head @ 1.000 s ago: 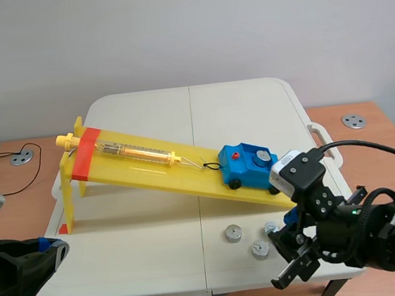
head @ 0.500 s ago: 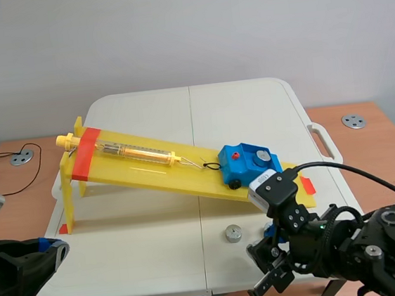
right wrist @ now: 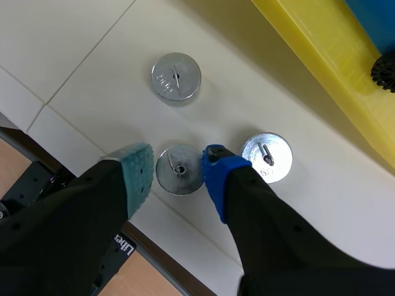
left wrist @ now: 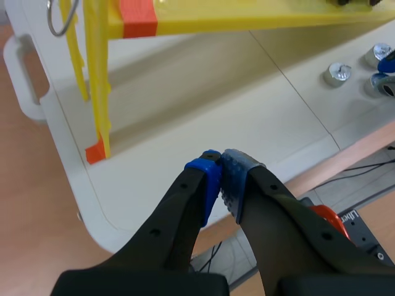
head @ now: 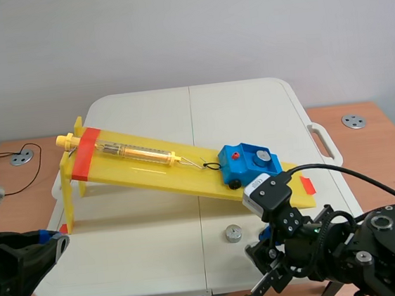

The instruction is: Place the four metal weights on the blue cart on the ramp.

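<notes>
The blue cart [head: 247, 164] rests low on the yellow ramp [head: 150, 163] with one metal weight [head: 261, 157] on top of it. A second weight [head: 233, 234] lies on the table in front of the ramp. My right gripper [head: 268, 248] hangs over the table just right of it, hiding the other weights in the scene view. In the right wrist view my right gripper [right wrist: 178, 169] is open, its pads on either side of a weight [right wrist: 179, 177]. Another weight [right wrist: 266, 157] lies just outside the blue pad, and a third [right wrist: 176, 76] lies ahead. My left gripper [left wrist: 221, 171] is shut on nothing over the table's near left corner.
The ramp's tall end stands on yellow legs [left wrist: 99, 80] at the table's left. A spring scale [head: 124, 152] lies along the ramp, hooked to the cart. The table's front edge [right wrist: 92, 145] runs just beside the weights. A handle [head: 324, 142] sticks out at the right edge.
My right arm has swung left and down over the weights, so two of them are now hidden in the scene view. The left arm has barely shifted.
</notes>
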Controlling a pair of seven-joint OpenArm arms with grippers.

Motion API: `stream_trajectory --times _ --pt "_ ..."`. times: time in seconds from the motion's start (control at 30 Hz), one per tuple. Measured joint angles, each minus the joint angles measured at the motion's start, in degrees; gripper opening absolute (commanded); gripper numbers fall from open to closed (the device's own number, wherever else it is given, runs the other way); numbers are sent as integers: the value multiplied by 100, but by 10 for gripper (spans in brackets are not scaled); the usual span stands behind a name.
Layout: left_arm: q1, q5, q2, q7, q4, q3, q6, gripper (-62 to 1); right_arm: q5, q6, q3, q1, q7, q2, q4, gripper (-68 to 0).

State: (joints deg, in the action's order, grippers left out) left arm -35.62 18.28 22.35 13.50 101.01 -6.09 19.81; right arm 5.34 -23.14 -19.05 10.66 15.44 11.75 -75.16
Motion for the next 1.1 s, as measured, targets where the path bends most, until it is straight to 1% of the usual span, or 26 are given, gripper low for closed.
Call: stream_trajectory --times 0.1,0.13,0.3,0.37,0.47,0.63,0.97,1.03,1.1 --pt "42 0 0 0 0 0 0 -579 0 4 0 0 -2 0 0 -511" --pt "42 0 0 0 0 0 0 -579 0 26 0 0 -2 0 0 -511" --pt "42 0 0 0 0 0 0 -579 0 232 0 -2 -4 0 22 -519" --pt "42 0 0 0 0 0 0 -579 7 256 0 -28 -68 0 103 -552" --pt "42 0 0 0 0 0 0 -579 22 262 -9 -96 -212 0 221 -579" --pt "42 0 0 0 0 0 0 -579 17 293 -33 -160 -267 -2 280 -667" --pt "42 0 0 0 0 0 0 -579 31 297 -31 -157 -273 0 273 -669" --pt "42 0 0 0 0 0 0 -579 144 295 -11 -131 -122 7 168 -669" --pt "42 0 0 0 0 0 0 -579 343 295 59 -44 111 20 -85 -669"
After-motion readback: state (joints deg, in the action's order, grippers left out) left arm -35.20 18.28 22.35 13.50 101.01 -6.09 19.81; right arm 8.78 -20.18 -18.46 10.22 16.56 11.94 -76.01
